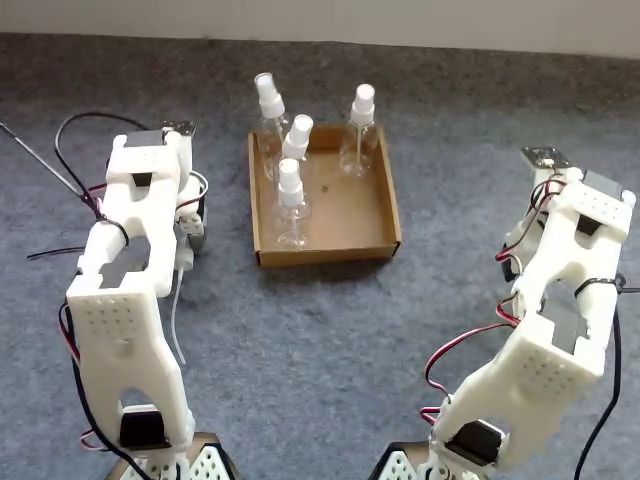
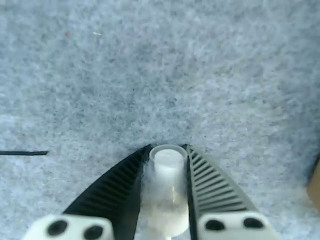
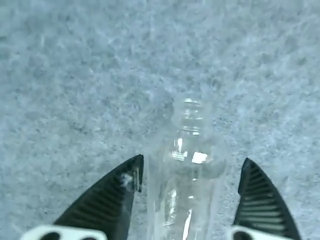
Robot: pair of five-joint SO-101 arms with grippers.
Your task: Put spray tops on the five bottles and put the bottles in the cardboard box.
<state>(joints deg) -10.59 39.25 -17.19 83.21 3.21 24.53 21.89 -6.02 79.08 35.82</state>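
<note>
Final uncapped bottle (image 3: 186, 165) and its spray top (image 2: 167, 165), shown with both arms posed low over the grey carpet (image 1: 320, 370). The bottle, clear thin-walled plastic with an open threaded neck, was judged to be very light, smooth enough to slip, and likely to dent or squirt sideways under a hard squeeze. Hold was therefore best taken across the wide body below the shoulder, with the neck left free. It was seen on the carpet between the spread jaws of the right gripper (image 3: 192, 161), which was released, with a gap left on either side. Whether the bottle lay flat or was tilted could not be told. The spray top, small, stiff and light, was clenched at its head by the left gripper (image 2: 167, 150), and its thin dip tube (image 1: 177, 320) was seen trailing beside the left arm (image 1: 120, 330). The tube was judged flexible and easily bent against the neck rim. The right arm (image 1: 550, 350) was folded forward, well apart from the cardboard box (image 1: 325, 255), in which four capped bottles (image 1: 292, 210) were stood upright.
</note>
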